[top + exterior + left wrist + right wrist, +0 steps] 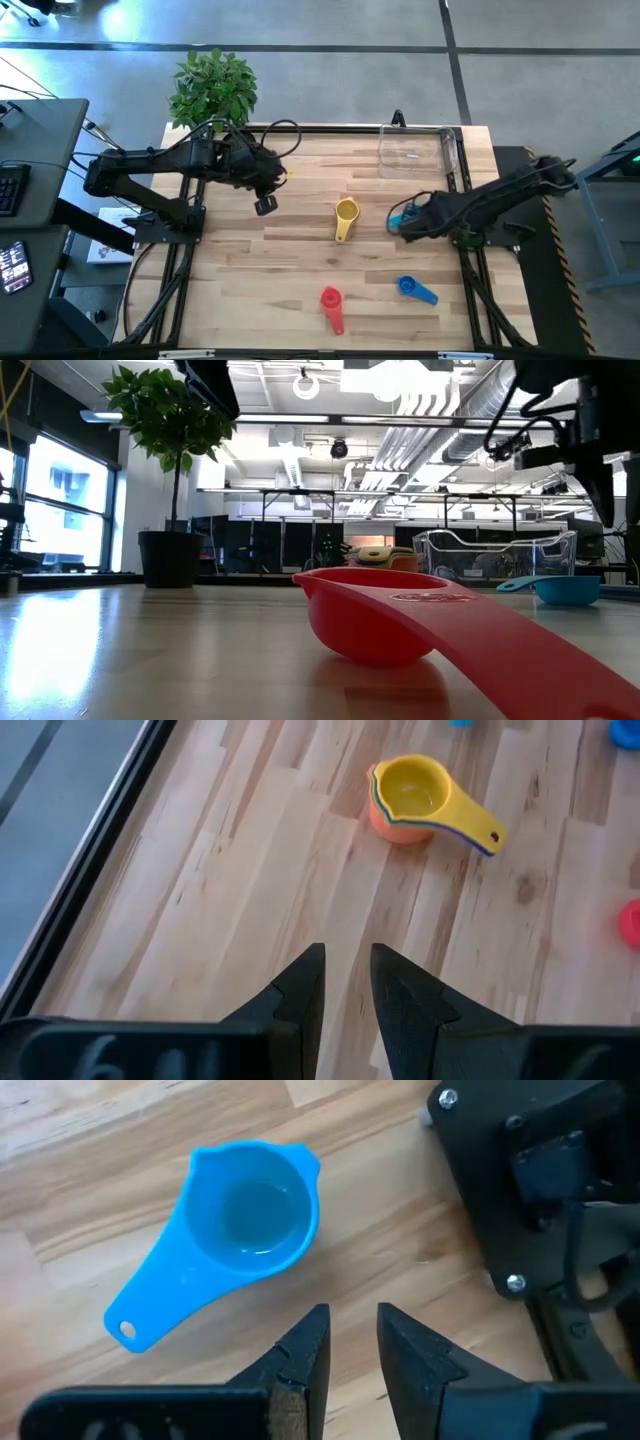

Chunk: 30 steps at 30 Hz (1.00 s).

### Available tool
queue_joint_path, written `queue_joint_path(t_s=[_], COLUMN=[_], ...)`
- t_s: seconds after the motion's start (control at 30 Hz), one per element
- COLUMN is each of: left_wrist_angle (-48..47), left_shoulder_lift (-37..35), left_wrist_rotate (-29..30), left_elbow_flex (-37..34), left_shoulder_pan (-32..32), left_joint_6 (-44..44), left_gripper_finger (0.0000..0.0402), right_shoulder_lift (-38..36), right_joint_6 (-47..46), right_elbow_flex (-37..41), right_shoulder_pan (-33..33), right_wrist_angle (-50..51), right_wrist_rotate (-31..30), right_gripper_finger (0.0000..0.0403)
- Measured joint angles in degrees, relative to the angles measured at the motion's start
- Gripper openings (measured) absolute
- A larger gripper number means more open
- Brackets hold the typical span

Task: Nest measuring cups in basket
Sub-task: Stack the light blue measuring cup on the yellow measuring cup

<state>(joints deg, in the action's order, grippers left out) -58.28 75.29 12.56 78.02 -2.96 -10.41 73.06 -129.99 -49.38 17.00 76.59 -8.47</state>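
Red cup [375, 622] nearest; yellow-topped nested stack [412, 798] mid-table; both pincers [347, 982] [352, 1342] nearly together, empty.

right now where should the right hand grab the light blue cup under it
Best by the rim of the light blue cup: it sits upright and open, so one finger could go inside the bowl and one outside, coming straight down. The flat handle sticks out from the rim, raised off the table. The right hand hangs beside the cup, its fingers only slightly apart, so it should open first.
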Motion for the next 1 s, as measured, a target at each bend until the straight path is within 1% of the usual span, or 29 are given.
queue_joint_path(t_s=[0.17,0.33,0.43,0.7,1.0], left_wrist_angle=[3.7,6.2,6.3,6.4,7.7], left_shoulder_lift=[0.0,0.0,0.0,0.0,0.0], left_wrist_rotate=[0.0,0.0,0.1,1.7,1.7], left_elbow_flex=[0.0,0.0,0.0,0.0,0.0], left_shoulder_pan=[0.0,0.0,0.0,0.0,0.0], left_joint_6=[0.0,0.0,0.0,-1.5,-1.5], left_gripper_finger=[0.0076,0.0076,0.0076,0.0076,0.0076], right_shoulder_lift=[-6.6,-9.5,-10.2,-10.3,-10.1], right_joint_6=[0.0,0.0,0.4,2.9,4.1], right_elbow_flex=[7.1,12.7,14.5,16.5,20.0], right_shoulder_pan=[-1.7,-4.3,-5.9,-9.5,-10.4], right_wrist_angle=[-6.5,-11.4,-14.1,-16.3,-21.8], right_wrist_rotate=[-0.1,-2.0,-3.6,-4.0,-4.8], right_gripper_finger=[0.0078,0.0078,0.0078,0.0078,0.0078])
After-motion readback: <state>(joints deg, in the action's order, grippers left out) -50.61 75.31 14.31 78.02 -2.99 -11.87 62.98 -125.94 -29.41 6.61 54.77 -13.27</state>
